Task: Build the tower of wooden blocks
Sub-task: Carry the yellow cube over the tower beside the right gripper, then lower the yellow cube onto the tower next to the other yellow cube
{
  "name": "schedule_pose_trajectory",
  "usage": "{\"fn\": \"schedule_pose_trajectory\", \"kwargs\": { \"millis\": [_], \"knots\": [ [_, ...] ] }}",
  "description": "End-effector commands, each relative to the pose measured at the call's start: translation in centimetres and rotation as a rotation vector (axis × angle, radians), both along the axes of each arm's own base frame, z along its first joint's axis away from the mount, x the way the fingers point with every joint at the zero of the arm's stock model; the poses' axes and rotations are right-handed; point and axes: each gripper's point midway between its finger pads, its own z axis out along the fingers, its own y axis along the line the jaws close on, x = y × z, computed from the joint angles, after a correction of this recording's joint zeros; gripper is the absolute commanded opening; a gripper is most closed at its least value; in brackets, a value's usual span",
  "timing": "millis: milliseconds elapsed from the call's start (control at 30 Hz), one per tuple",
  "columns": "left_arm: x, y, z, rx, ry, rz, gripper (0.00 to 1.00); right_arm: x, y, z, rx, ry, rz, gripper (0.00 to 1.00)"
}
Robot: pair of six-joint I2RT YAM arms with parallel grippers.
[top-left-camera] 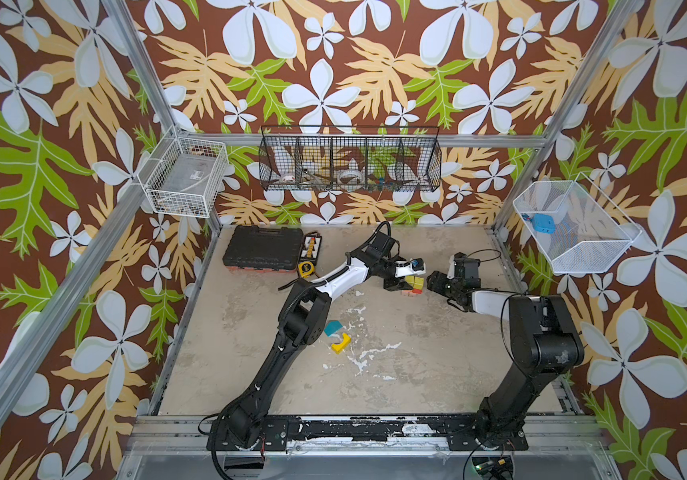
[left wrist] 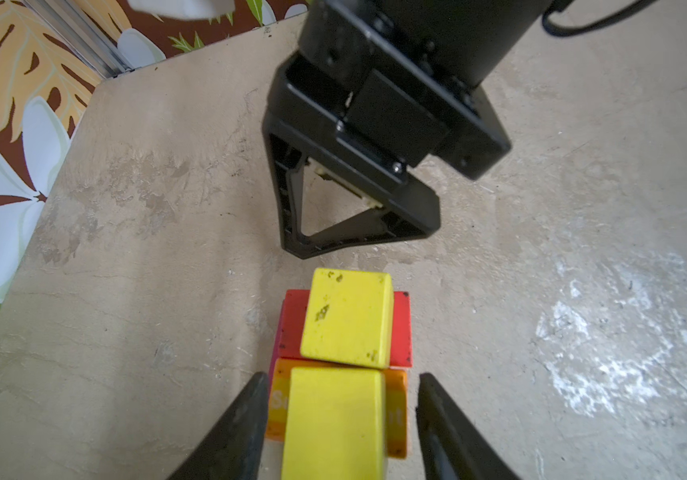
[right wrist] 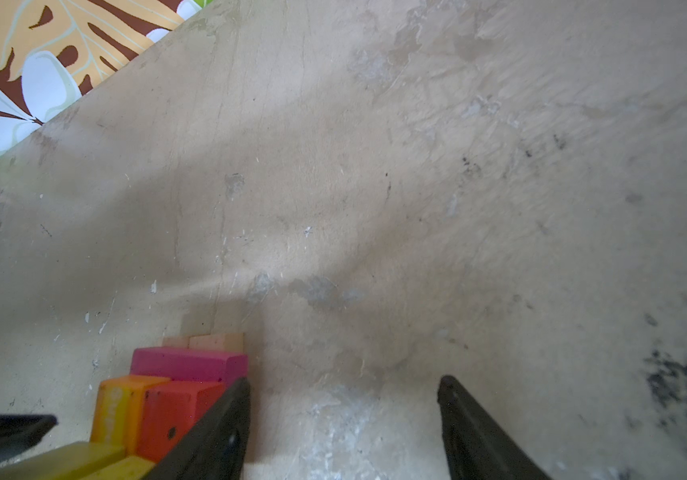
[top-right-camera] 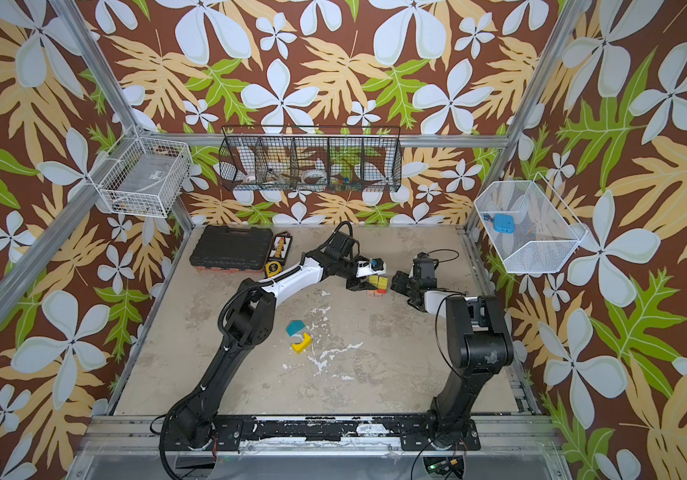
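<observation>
Tower (top-left-camera: pixel 413 286) mid-table, toward the back wall: tan and magenta below, red and orange above, two yellow blocks (left wrist: pixel 348 318) on top. Straddled by left gripper (left wrist: pixel 342 378), jaws parted, clear of the nearer yellow block. Just beside, right gripper (right wrist: pixel 344 379), spread wide and empty. Nearer the front, loose teal block (top-left-camera: pixel 333 328) and yellow arch block (top-left-camera: pixel 342 343). Back-left, well apart, black tool case (top-left-camera: pixel 263 249) and tape measure (top-left-camera: pixel 307 268).

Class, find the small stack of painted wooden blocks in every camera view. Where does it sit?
Top view: stack toward the rear centre of the tan table.
Top view: stack, same spot.
Left wrist: stack under the open left gripper.
Right wrist: stack beside the open right gripper.
Shared landmark: the black right gripper.
</observation>
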Motion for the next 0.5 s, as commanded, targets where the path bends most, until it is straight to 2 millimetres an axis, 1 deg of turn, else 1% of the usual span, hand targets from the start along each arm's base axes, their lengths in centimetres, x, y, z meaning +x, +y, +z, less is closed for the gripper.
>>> {"fn": "schedule_pose_trajectory", "kwargs": {
  "millis": [0, 100, 267, 333, 433, 467],
  "knots": [
    [0.5, -0.2, 2.1, -0.042, -0.022, 0.025, 1.0, 0.0, 0.0, 0.4, -0.008, -0.016, 0.007, 0.71],
    [0.3, -0.1, 3.2, -0.059, -0.024, 0.037, 1.0, 0.0, 0.0, 0.4, -0.009, -0.019, 0.005, 0.71],
    [-0.8, 0.7, 6.4, -0.097, -0.012, 0.061, 1.0, -0.1, 0.0, 0.4, -0.007, -0.018, 0.006, 0.71],
    [-1.5, 1.3, 8.0, -0.129, -0.014, 0.087, 1.0, -0.1, 0.0, 0.5, -0.007, -0.022, 0.008, 0.71],
    [-2.2, 2.9, 9.6, -0.194, -0.03, 0.171, 1.0, -0.2, 0.2, 0.8, -0.001, -0.035, 0.015, 0.71],
    [-2.4, 3.4, 9.7, -0.21, -0.042, 0.196, 1.0, -0.3, 0.2, 0.9, 0.0, -0.042, 0.017, 0.71]
  ]
}}
